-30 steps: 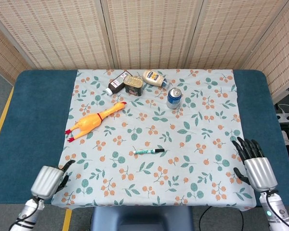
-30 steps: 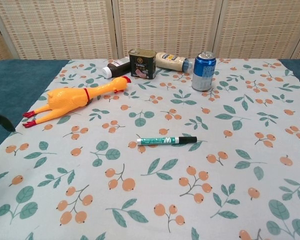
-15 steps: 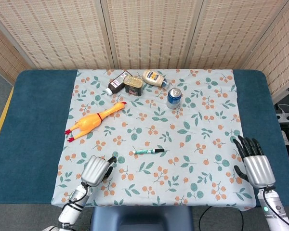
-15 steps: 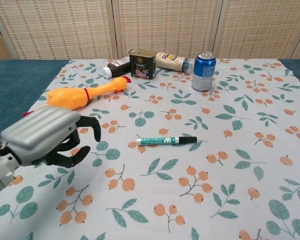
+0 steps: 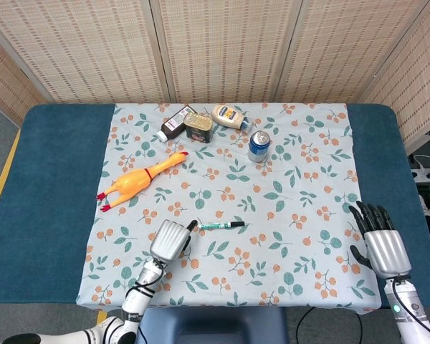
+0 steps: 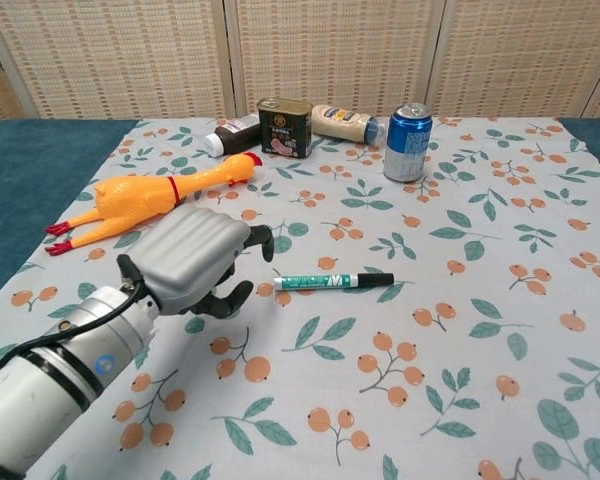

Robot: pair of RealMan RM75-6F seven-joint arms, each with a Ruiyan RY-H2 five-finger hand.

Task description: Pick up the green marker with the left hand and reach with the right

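The left hand (image 6: 195, 262) has moved right, now just beside the green marker (image 6: 332, 281) mid-picture, fingers seemingly apart, holding nothing. The toy chicken (image 6: 150, 197) and blue can (image 6: 408, 141) lie further up. The right hand (image 5: 382, 244) stays lower right, fingers spread.

Colours on the leaf-and-berry tablecloth

The tablecloth (image 5: 301, 186) is pale grey-blue, printed with teal leaves and orange berries, over a dark teal table (image 5: 57, 179); the green marker (image 6: 332, 281) is green and white with a black cap; the rubber chicken (image 6: 145, 200) is orange-yellow with red feet and comb; the can (image 6: 408, 141) is blue with a silver top; the tin (image 6: 284, 127) is dark with gold trim; one bottle (image 6: 232, 135) is dark brown with a white cap, the other bottle (image 6: 344, 123) cream; the left hand (image 6: 190, 262) and right hand (image 5: 382, 244) are silver-grey with black fingers; the screens (image 5: 222, 46) behind are beige woven
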